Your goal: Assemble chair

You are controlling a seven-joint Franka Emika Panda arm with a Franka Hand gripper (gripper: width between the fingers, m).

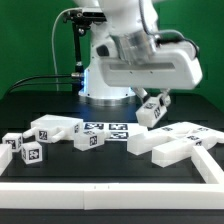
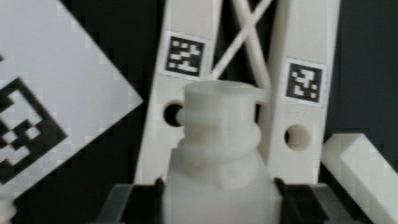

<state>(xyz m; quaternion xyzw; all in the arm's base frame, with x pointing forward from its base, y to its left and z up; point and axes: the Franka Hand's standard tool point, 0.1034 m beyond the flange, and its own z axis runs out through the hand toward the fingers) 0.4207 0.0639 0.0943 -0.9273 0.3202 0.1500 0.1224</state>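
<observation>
**leg in the claw, panel waiting underneath**

and here we are: the gripper (image 2: 214,198) is clamped on a chunky white leg (image 2: 214,135), one finger pressed to each side of its thick body. in the wrist view the stepped, narrower end points away from the camera. it's held off the black table (image 1: 60,172), toward the exterior view's right, just in front of the robot's base.

beyond the leg lies a white barred panel (image 2: 189,25) with crossed struts and two square tags. more big white pieces (image 1: 172,146) lie near it on the exterior view's right. the smaller tagged blocks (image 1: 24,150) sit well apart on the exterior view's left. the marker board (image 1: 108,127) lies flat between the two groups, and the border rail (image 1: 100,197) runs along the near edge.

now, the dangers as i read them:

- **twisting in the grip:** the leg is smooth plastic and pinched low on its body, so any side contact with the panel could turn it between the fingers.
- **a skewed approach:** coming down off line would jam the narrow end against a strut instead of seating it.
- **parts sliding:** nothing visibly pins the panel, so a hard push could slide it across the table and out of line.

whether there's a hole directly ahead of the leg, i cannot tell from here.
</observation>
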